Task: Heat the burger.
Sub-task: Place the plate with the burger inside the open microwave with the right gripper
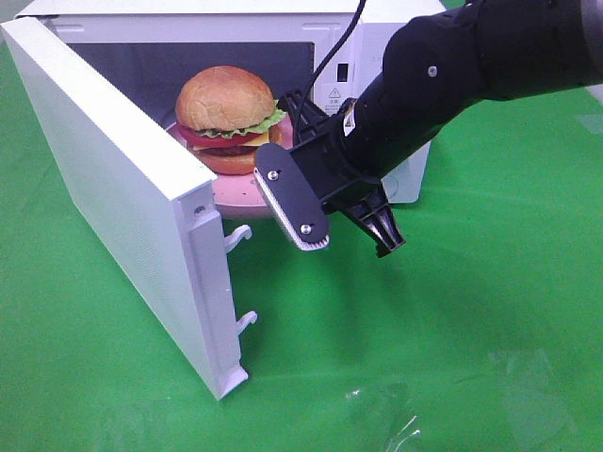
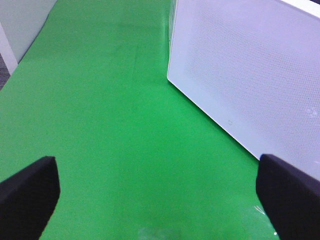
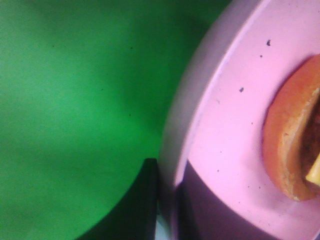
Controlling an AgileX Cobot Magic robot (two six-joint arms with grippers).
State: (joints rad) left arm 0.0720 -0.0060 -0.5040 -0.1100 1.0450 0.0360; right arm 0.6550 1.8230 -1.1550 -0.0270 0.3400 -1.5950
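Note:
The burger (image 1: 228, 118) has a golden-brown bun, lettuce, tomato and cheese, and sits on a round pink plate (image 1: 236, 193) in the open mouth of the white microwave (image 1: 396, 28). From the right, my right gripper (image 1: 283, 127) reaches to the plate's right rim. In the right wrist view the right gripper (image 3: 167, 200) is shut on the plate (image 3: 235, 125), one dark finger (image 3: 145, 200) under the rim and the other on top, with the burger's lower bun (image 3: 287, 140) close by. My left gripper (image 2: 160, 200) stands open over bare green cloth, holding nothing.
The microwave door (image 1: 122, 188) is swung wide open toward the front left, its latch hooks (image 1: 237, 235) sticking out. The left wrist view shows its white perforated face (image 2: 250, 75) close by. Green cloth (image 1: 452, 330) covers the table.

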